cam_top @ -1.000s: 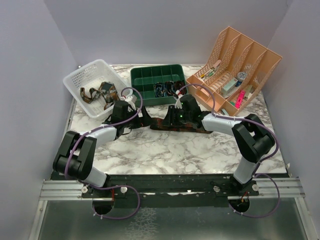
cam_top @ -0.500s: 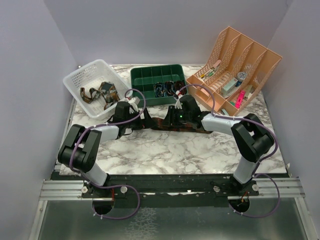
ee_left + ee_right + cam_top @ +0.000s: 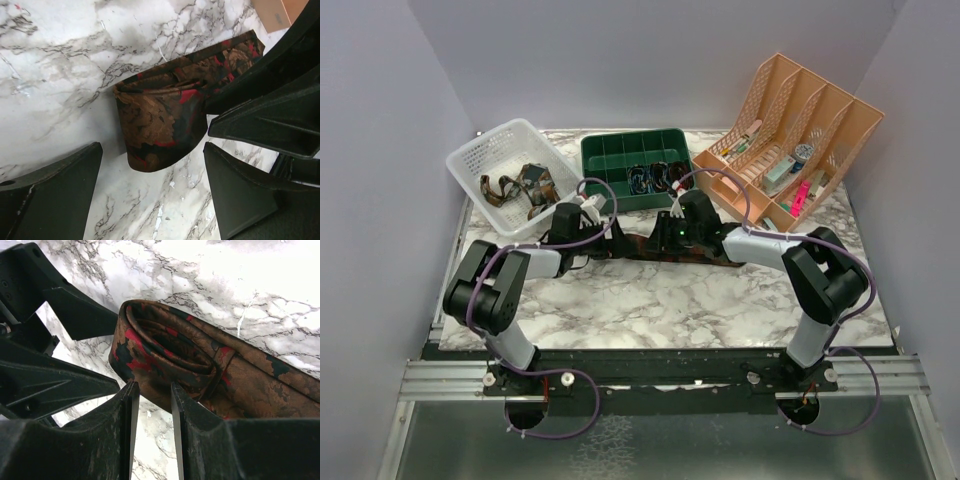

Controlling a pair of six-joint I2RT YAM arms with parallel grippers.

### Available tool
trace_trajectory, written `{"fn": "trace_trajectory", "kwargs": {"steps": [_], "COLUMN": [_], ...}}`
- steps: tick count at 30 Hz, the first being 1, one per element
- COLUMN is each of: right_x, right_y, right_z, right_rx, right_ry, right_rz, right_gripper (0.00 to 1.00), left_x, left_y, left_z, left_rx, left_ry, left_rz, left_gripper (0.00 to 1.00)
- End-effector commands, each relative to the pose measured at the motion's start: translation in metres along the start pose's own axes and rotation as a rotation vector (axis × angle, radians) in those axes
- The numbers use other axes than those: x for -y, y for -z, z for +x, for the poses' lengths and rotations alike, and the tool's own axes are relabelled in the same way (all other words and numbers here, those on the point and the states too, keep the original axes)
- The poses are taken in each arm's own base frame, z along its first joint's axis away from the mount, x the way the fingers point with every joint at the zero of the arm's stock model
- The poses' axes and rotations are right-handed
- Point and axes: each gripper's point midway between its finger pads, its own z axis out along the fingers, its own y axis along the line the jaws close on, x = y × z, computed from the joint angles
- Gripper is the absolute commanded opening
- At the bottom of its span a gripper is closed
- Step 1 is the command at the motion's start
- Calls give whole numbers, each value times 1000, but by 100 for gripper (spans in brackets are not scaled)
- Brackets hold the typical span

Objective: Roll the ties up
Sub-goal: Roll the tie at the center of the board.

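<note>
A dark brown tie with red patches (image 3: 645, 248) lies on the marble table, its left end wound into a roll (image 3: 165, 347). The rest of it runs right under my right arm. My right gripper (image 3: 153, 387) has its jaws a narrow gap apart, open at the roll's near edge; in the top view it (image 3: 657, 241) is at the roll. My left gripper (image 3: 152, 150) is wide open, with the roll (image 3: 160, 125) between its fingertips; in the top view it (image 3: 605, 243) is at the roll.
A white basket (image 3: 485, 165) at the back left holds loose ties (image 3: 520, 187). A green divided tray (image 3: 610, 160) behind the grippers holds rolled ties (image 3: 655, 177). A peach file organizer (image 3: 790, 140) stands at the back right. The right gripper's fingers (image 3: 270, 120) crowd the left wrist view.
My left arm has folded in and its gripper has moved right, up to the tie's rolled end. The right arm and the roll have stayed put.
</note>
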Motion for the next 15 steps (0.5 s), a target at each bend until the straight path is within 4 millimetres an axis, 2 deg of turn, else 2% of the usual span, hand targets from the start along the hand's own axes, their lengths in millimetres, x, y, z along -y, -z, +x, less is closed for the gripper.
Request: {"fn": "trace_trajectory", "kwargs": {"steps": [1,12,15], "right_x": [17,20,21], "right_y": [-6,-7,-7], "right_z": [9,9,8], "right_rx": [-20,-22,-20], "right_ry": [-14,-19,-22], "right_rz": [51,67,70], "right_gripper": [38,38,38], "left_x": [11,15,14], "left_y": [-2,-14,-17], "left_z": [-3,-14,-11], "left_rx": [-6,0,-14], "left_ry": [-64,-98,-96], "left_rz": [83,136,150], "left_gripper": [82,79,72]}}
